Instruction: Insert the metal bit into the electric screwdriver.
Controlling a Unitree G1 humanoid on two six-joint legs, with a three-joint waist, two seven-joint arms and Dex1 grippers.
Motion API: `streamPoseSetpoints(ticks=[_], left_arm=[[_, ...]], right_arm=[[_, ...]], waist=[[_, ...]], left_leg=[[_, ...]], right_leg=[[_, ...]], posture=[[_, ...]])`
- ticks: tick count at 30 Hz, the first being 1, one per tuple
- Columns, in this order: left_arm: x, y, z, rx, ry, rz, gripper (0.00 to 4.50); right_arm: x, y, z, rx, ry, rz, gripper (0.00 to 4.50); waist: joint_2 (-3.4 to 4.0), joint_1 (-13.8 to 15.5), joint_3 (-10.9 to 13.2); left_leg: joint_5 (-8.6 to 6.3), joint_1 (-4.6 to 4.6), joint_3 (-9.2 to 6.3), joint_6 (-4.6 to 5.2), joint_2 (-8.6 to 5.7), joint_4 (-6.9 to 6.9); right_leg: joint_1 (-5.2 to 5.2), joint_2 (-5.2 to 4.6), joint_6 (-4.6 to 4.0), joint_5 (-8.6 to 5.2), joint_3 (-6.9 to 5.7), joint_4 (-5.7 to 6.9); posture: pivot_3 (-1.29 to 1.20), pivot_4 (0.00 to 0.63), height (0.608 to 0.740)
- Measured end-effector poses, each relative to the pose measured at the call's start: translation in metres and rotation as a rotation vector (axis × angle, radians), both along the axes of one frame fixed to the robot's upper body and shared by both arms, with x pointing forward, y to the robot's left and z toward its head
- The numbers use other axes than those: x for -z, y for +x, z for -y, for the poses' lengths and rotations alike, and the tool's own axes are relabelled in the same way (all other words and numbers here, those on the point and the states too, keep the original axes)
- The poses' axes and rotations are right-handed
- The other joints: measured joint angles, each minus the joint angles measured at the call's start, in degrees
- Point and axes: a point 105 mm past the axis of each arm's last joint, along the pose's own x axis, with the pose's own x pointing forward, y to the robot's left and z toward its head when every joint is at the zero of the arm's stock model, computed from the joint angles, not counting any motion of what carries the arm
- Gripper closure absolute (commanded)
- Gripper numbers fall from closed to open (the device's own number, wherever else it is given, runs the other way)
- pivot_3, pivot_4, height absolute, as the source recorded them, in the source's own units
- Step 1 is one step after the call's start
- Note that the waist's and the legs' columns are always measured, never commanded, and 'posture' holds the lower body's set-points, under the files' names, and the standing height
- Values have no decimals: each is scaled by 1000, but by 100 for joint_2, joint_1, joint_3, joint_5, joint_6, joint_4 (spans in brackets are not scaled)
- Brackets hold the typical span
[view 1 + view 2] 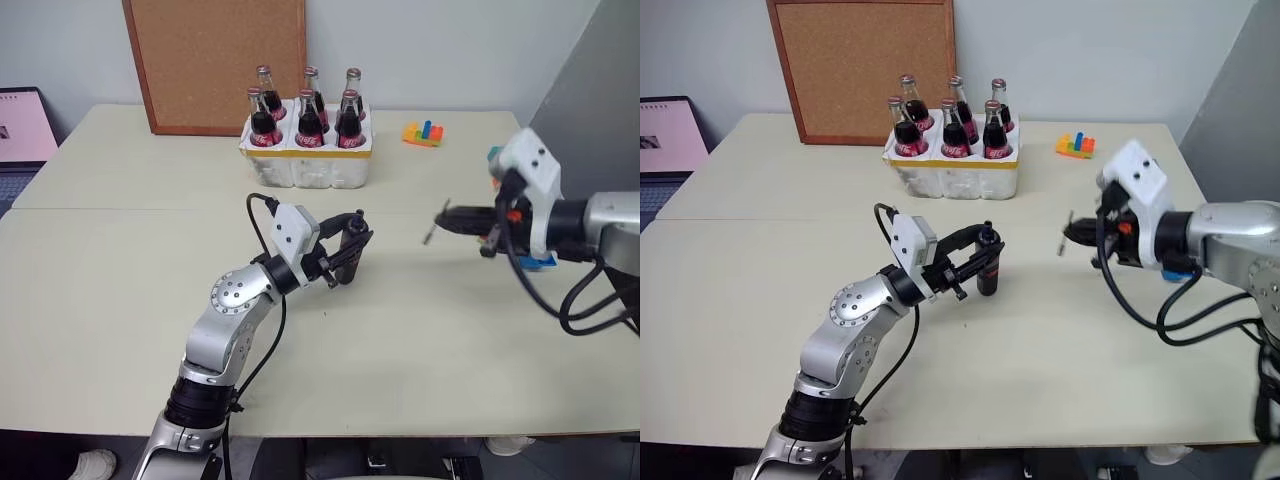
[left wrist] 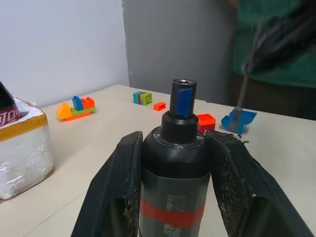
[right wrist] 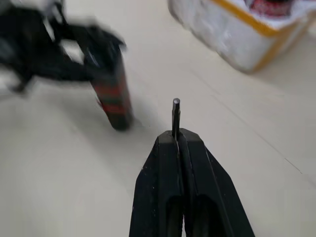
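The electric screwdriver (image 1: 351, 252), a stubby black cylinder with a red band and a bluish tip (image 2: 183, 98), stands upright over the middle of the table. My left gripper (image 1: 349, 243) is shut on its body, one finger (image 2: 117, 185) on each side. To its right, clear of it, my right gripper (image 1: 447, 218) is shut on the metal bit (image 1: 430, 233), a thin dark rod sticking out past the fingertips and slanting down. In the right wrist view the metal bit (image 3: 176, 114) points toward the table beside the blurred electric screwdriver (image 3: 111, 96).
A white crate (image 1: 305, 165) of cola bottles stands at the back centre, with a cork board (image 1: 215, 60) leaning on the wall behind it. Toy bricks (image 1: 424, 133) lie at the back right, a blue brick (image 1: 541, 262) under my right arm, and a laptop (image 1: 22, 130) at the far left.
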Motion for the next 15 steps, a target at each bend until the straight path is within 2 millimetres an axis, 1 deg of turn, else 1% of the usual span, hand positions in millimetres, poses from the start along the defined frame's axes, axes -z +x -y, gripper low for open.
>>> streamPoseSetpoints(ticks=[1,3,5,7,9,15], left_arm=[[0,0,0,-1,0,1,2878],[0,0,0,0,2,2,2878],[0,0,0,-1,6,3,2878],[0,0,0,-1,8,4,2878],[0,0,0,-2,11,4,2878],[0,1,1,0,14,2,2879]], right_arm=[[7,-2,4,-29,-93,18,4500],[21,-8,5,-114,-247,57,4500],[39,-11,4,-194,-360,79,4500],[62,-12,6,-255,-466,94,4500],[78,-9,6,-290,-516,115,4500],[96,4,-3,-330,-579,185,4500]], waist=[[0,-2,0],[0,-25,0],[-1,-47,0],[-1,-42,1],[-1,-45,1],[0,-34,1]], left_leg=[[0,0,1,0,1,1],[-1,3,4,-1,4,0],[-1,6,4,-2,9,0],[0,7,1,-3,10,1],[0,10,4,-4,9,3],[1,12,2,-6,8,4]], right_leg=[[1,-1,1,0,0,-3],[2,-2,2,-1,3,-5],[3,-2,2,-1,3,-3],[2,-2,2,-1,-2,2],[2,-4,2,0,3,6],[4,-5,3,0,1,9]], posture=[[0,150,740],[0,150,740],[0,150,740],[0,150,740],[0,150,740],[0,150,740]])
